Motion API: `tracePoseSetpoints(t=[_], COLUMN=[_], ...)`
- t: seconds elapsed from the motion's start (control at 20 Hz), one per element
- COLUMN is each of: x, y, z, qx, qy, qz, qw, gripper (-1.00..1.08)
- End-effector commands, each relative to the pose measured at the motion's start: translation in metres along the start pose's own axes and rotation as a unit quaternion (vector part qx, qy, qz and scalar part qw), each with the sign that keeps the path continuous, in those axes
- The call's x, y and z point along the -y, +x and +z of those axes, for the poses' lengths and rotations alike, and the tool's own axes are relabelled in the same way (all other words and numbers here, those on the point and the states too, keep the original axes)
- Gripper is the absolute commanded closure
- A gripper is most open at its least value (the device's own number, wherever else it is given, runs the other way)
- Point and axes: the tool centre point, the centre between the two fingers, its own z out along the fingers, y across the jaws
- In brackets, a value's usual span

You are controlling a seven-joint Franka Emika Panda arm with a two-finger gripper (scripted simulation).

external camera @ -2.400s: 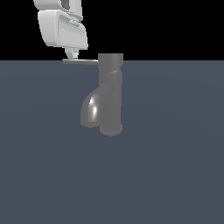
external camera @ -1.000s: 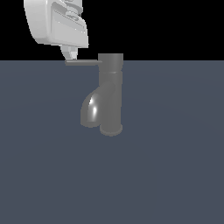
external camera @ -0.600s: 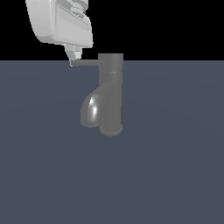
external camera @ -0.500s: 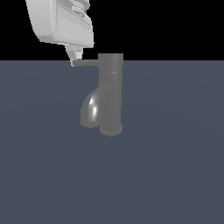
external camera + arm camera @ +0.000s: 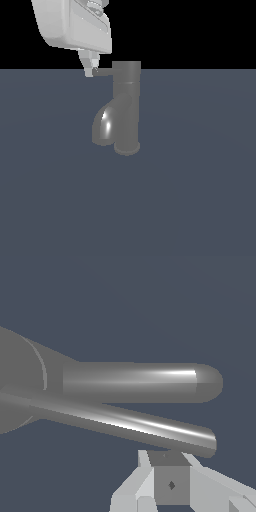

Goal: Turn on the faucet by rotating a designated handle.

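The grey faucet (image 5: 126, 107) stands upright on the dark surface, and its thick spout (image 5: 103, 127) curves down toward the exterior view's left. The thin handle (image 5: 104, 71) sticks out from the top cap toward the same side and looks short from here. My gripper (image 5: 90, 69) is shut, with its fingertips pressed against the handle's outer end. In the wrist view the handle (image 5: 125, 423) runs slantwise beside the spout (image 5: 140, 382). The gripper (image 5: 167, 457) touches the handle's side near its tip.
A flat dark grey-blue surface (image 5: 200, 200) lies all around the faucet's base. My white hand (image 5: 75, 25) hangs above the handle, at the exterior view's upper left. No other objects show.
My gripper has shifted toward the exterior view's right, pushing the handle's end. The handle has swung round and now looks shorter than before.
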Motion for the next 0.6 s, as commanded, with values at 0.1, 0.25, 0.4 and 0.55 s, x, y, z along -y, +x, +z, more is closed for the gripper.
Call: tracePoseSetpoints(t=[0.1, 0.25, 0.4, 0.55], x=[0.001, 0.002, 0.002, 0.003], y=[0.023, 0.04, 0.058, 0.076], z=[0.0, 0.0, 0.0, 0.0], qx=[0.0, 0.0, 0.0, 0.0], qy=[0.0, -0.001, -0.001, -0.001], qz=[0.002, 0.002, 0.003, 0.003], qw=[1.0, 1.0, 1.0, 1.0], gripper=[1.08, 1.08, 1.08, 1.08])
